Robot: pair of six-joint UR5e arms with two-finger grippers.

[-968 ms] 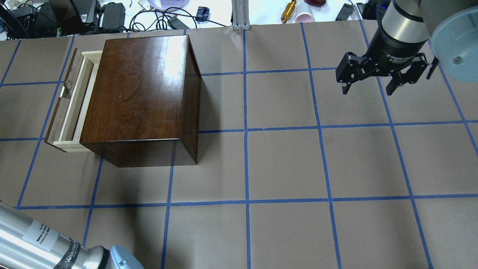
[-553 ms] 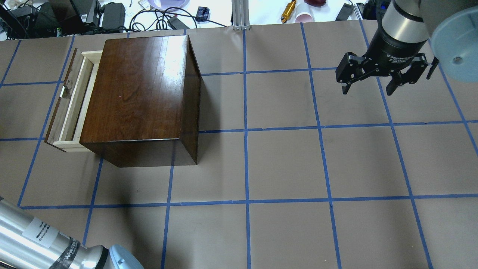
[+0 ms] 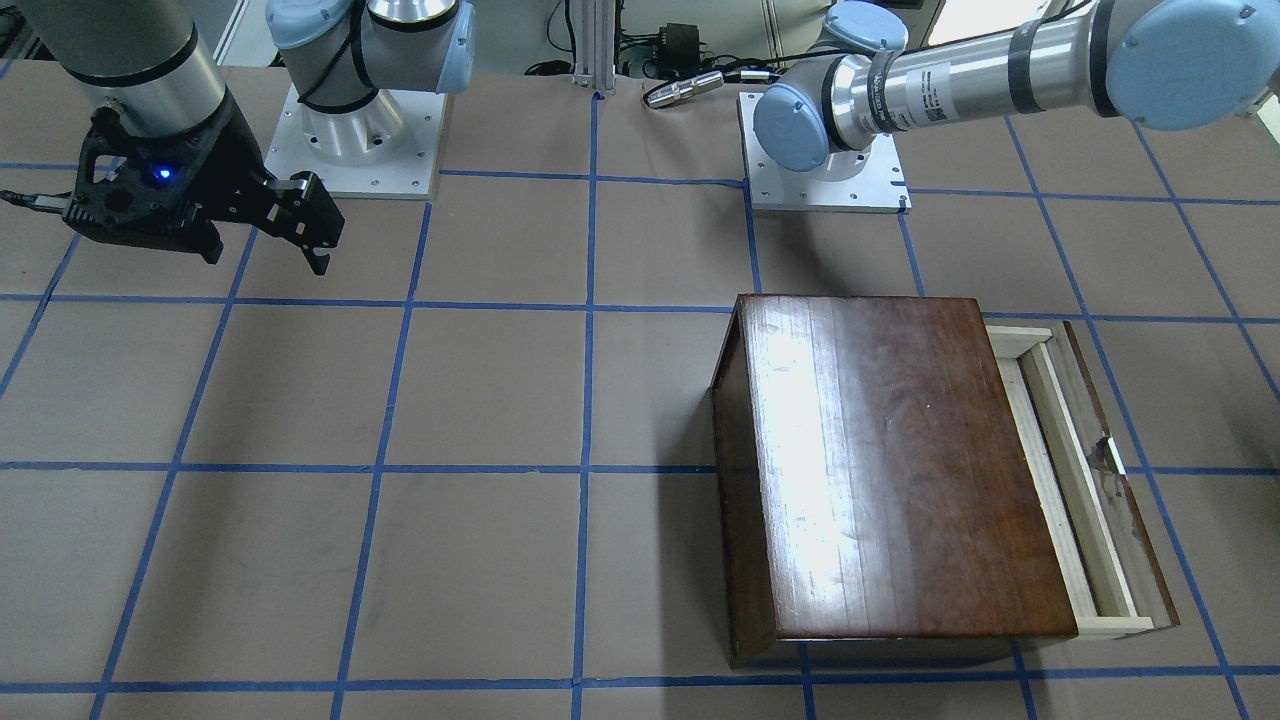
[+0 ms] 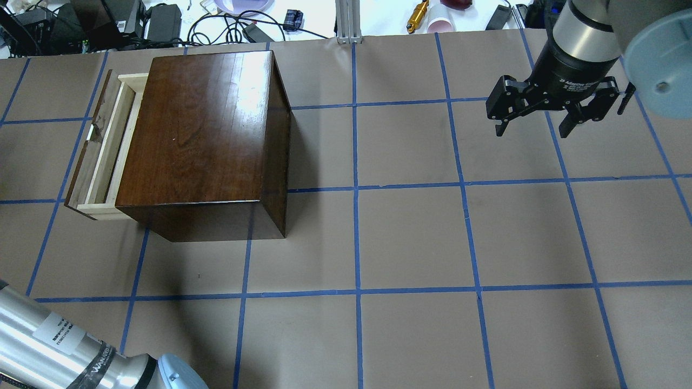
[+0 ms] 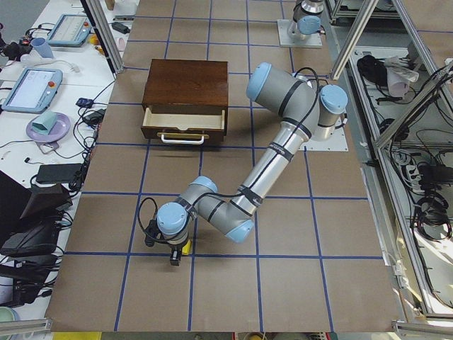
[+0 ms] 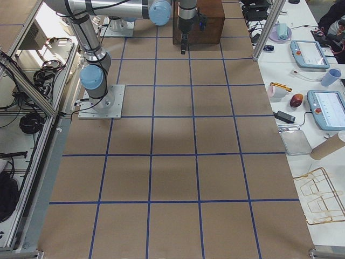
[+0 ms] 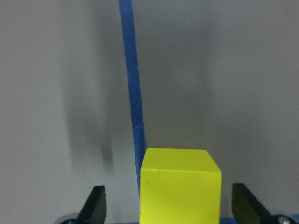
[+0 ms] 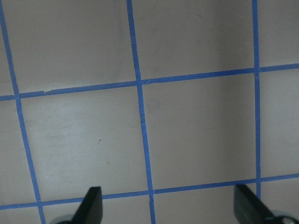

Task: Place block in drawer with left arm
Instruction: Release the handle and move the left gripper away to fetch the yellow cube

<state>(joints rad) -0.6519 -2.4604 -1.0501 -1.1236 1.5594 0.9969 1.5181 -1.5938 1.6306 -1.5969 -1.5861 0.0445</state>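
The wooden box [image 4: 200,129] stands on the worktop [image 4: 411,237] with its drawer [image 4: 102,146] pulled partly out, showing the pale wood of the tray behind the dark front panel. A light-coloured handle [image 5: 179,139] runs across that panel.

The block [image 5: 185,247] is well away from the box, out on the worktop on the side the drawer opens toward. In the left wrist view the block [image 7: 180,186] lies between the two fingertips [image 7: 96,205] of the left gripper [image 7: 170,207], with a clear gap on either side, so the gripper is spread wide and has hold of nothing. A blue tape line [image 7: 133,93] runs up from behind the block's left edge. The block seems to rest on the worktop, though the close view does not settle that. In the left side view the left arm [image 5: 276,156] reaches past the box's drawer end and bends down, with the left gripper [image 5: 173,251] pointing down beside the block.

The right gripper [image 4: 532,127] hangs above the worktop, far from the box on the side away from the drawer. Its fingers [image 4: 500,129] are spread apart with nothing between them. In the front-facing view the right gripper [image 3: 265,258] shows a small blue light on its body, and the right wrist view looks down on bare taped squares.
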